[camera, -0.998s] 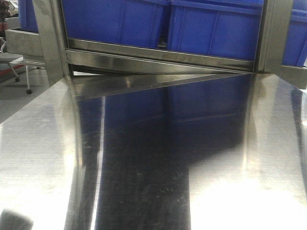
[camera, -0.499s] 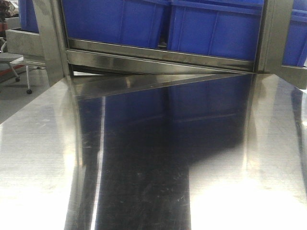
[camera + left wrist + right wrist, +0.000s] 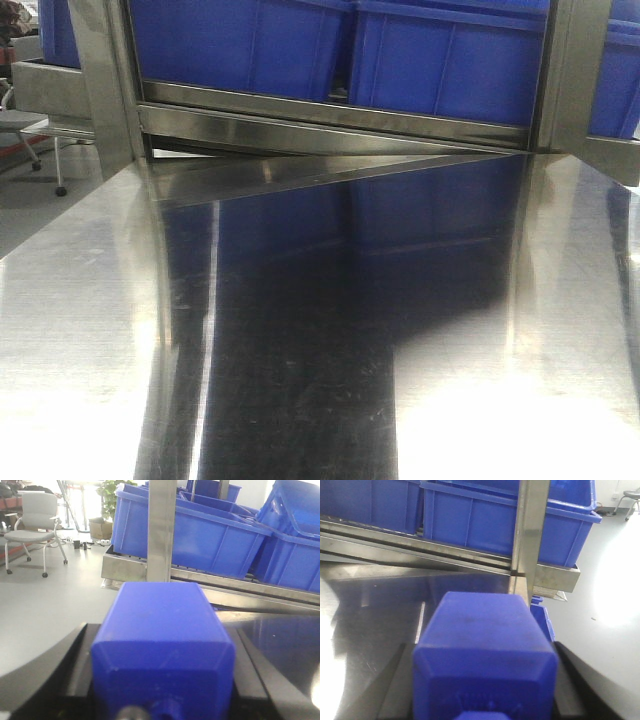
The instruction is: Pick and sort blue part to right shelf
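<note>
In the right wrist view, the blue part (image 3: pixel 485 630) fills the space between the black fingers, and its sloped shoulders and wide cap point toward the camera. My right gripper (image 3: pixel 482 647) is shut on it above the steel table (image 3: pixel 375 605). My left gripper (image 3: pixel 162 630) is shut on another blue block (image 3: pixel 160 615), whose near end has only a small knob. A steel shelf rack (image 3: pixel 340 118) with blue bins (image 3: pixel 450 60) stands along the table's far side. Neither gripper shows in the front view.
An upright steel post (image 3: pixel 532 530) of the rack stands just beyond the blue part, with the floor (image 3: pixel 605 605) to its right. Another post (image 3: pixel 162 530) rises ahead of the left gripper. On the floor at the left is an office chair (image 3: pixel 37 525).
A dark blur at the bottom left corner of the earliest front view has gone. The table and rack look the same.
</note>
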{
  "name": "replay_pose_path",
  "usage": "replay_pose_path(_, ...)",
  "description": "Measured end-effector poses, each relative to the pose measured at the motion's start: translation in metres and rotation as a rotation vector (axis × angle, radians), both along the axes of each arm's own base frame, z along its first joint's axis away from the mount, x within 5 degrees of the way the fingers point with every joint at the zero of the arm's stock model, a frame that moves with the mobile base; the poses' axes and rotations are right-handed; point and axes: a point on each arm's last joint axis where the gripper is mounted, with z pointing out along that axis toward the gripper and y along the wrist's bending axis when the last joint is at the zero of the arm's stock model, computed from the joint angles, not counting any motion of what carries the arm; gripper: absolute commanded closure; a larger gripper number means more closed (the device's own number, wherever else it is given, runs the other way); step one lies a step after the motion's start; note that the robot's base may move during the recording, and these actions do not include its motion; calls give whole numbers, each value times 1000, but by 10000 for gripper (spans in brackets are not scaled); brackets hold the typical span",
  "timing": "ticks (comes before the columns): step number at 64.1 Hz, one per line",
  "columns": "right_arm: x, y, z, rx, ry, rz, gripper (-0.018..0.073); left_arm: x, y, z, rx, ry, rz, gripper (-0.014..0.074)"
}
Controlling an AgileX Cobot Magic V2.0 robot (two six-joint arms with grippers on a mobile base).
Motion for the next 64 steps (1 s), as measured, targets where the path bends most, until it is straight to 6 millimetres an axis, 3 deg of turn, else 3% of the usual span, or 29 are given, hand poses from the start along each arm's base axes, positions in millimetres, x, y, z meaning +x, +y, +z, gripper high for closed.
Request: replay_pose_path(64, 0, 0, 0, 0, 0, 0, 155, 0, 0, -1, 0, 6, -1, 202)
